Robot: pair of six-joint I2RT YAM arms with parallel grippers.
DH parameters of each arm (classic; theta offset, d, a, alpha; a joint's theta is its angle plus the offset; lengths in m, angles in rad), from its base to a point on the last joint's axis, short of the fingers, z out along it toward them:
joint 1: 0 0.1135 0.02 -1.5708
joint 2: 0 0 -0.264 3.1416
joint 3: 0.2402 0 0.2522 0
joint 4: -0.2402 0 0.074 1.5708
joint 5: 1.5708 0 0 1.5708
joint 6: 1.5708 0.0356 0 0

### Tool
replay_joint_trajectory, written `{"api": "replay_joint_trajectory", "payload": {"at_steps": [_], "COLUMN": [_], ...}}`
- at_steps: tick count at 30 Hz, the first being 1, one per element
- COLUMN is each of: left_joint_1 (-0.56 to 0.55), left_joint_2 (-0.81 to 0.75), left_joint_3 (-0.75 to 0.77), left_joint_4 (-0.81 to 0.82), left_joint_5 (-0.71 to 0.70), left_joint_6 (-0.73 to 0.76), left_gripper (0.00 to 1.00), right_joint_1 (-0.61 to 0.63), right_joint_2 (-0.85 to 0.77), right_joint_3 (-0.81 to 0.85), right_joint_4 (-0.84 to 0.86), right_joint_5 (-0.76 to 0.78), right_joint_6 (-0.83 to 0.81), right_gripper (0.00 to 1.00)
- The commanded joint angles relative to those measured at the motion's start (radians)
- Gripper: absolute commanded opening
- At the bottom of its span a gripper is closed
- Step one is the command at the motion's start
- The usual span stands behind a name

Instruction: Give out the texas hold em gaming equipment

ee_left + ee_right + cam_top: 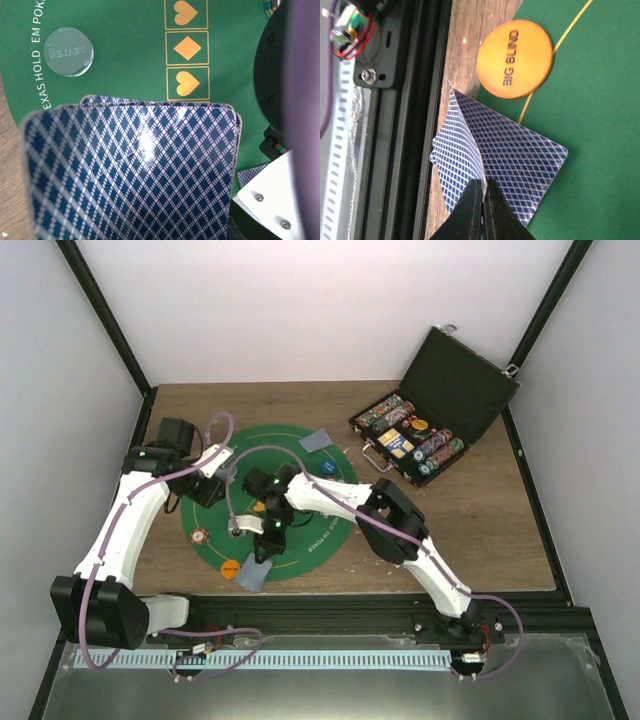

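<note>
At the near edge of the green mat [600,100], the right gripper [483,189] is pinched tight on a raised blue-backed card [457,145], just beside the orange BIG BLIND disc [515,59]. Over the mat's left side, the left gripper [208,490] holds the card deck [135,175] in a narrow grip.

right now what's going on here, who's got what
Two robot arms are dealing poker gear on a round green felt mat. The left gripper holds a stack of blue diamond-backed playing cards above it. The right gripper is shut on one lifted blue-backed card at the mat's near edge, beside an orange round "BIG BLIND" disc and touching a second card lying flat. An open black case of striped chips sits far right.
</note>
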Motion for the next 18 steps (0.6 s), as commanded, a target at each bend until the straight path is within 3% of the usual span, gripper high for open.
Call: {"api": "replay_joint_trajectory", "payload": {"at_steps": [1, 13, 16, 18], "left_joint_1": [0.006, 0.005, 0.005, 0.005], "left_joint_2": [-0.018, -0.004, -0.004, -0.003], "left_joint_3": [0.019, 0.019, 0.022, 0.028], "left_joint_4": [0.019, 0.02, 0.017, 0.009], "left_joint_5": [0.01, 0.012, 0.011, 0.009], "left_joint_6": [0.007, 0.008, 0.011, 0.009], "left_gripper": [0.38, 0.38, 0.38, 0.38], "right_joint_1": [0.02, 0.033, 0.039, 0.043], "right_joint_2": [0.034, 0.069, 0.066, 0.052], "right_joint_3": [0.047, 0.08, 0.083, 0.096], "right_joint_4": [-0.065, -0.058, -0.048, -0.064], "right_joint_5": [0.074, 0.155, 0.197, 0.227], "right_joint_6": [-0.054, -0.055, -0.04, -0.03], "right_gripper": [0.01, 0.03, 0.22, 0.44]}}
